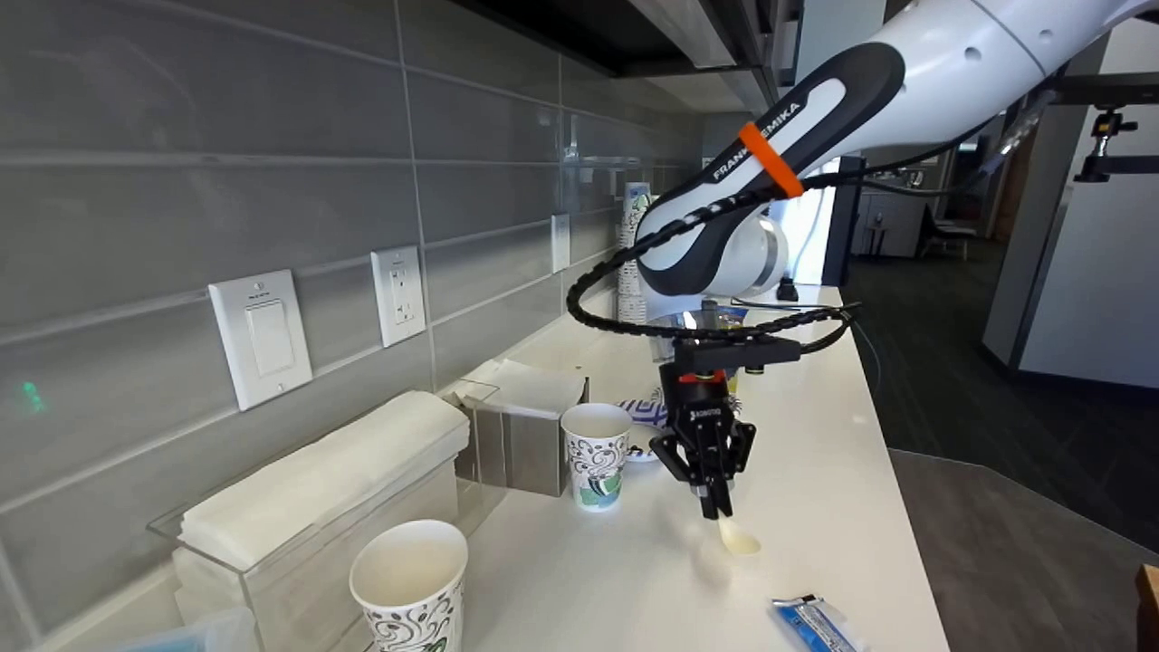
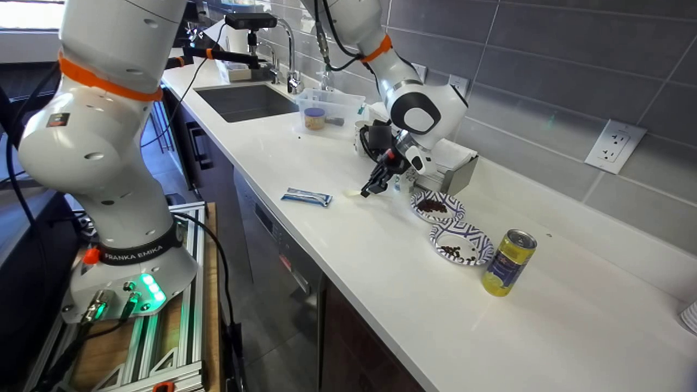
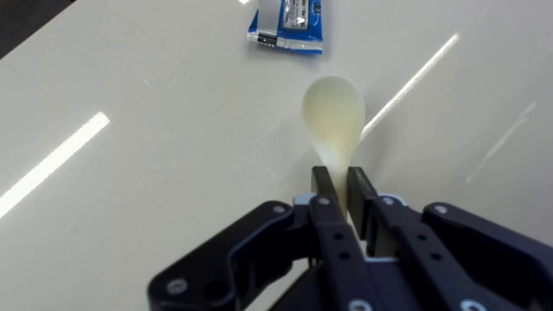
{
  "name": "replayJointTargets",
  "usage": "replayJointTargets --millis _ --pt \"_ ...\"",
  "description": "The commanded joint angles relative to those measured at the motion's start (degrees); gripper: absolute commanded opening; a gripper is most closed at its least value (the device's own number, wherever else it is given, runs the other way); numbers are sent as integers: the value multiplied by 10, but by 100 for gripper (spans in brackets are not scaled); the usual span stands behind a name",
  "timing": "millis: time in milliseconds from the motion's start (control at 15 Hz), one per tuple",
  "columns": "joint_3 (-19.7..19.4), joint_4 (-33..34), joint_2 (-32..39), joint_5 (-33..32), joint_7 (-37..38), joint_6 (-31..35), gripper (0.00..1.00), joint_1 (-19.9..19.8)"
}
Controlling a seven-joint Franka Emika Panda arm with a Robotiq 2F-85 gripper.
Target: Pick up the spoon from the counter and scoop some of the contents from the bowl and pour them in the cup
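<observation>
In an exterior view, a broad lane of bare worktop (image 2: 375, 245) runs along the front edge, from the blue-and-white packet (image 2: 306, 197) past the yellow can (image 2: 508, 263). The packet lies near that edge, just ahead of the spoon (image 3: 335, 112) jutting from the gripper (image 3: 339, 172). Toward the back edge the way narrows: the cup (image 1: 598, 453) stands just beside a metal napkin holder (image 1: 530, 453), with two patterned bowls (image 2: 457, 213) farther along. The can stands just beside them, bare worktop between it and the tiled wall (image 2: 544, 87), which closes off the back edge.
</observation>
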Motion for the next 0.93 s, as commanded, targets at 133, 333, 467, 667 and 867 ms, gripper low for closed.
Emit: replayJointTargets --millis 133,333,467,667,867 --pt "-37 -75 -120 -87 83 45 4 10" --pt "-55 -89 -150 -155 132 88 4 5" --pt "-60 -93 -155 -160 158 131 4 -5" --pt "-65 -94 -147 -150 170 233 4 -19" --pt "-69 -92 -139 -151 162 317 4 -25"
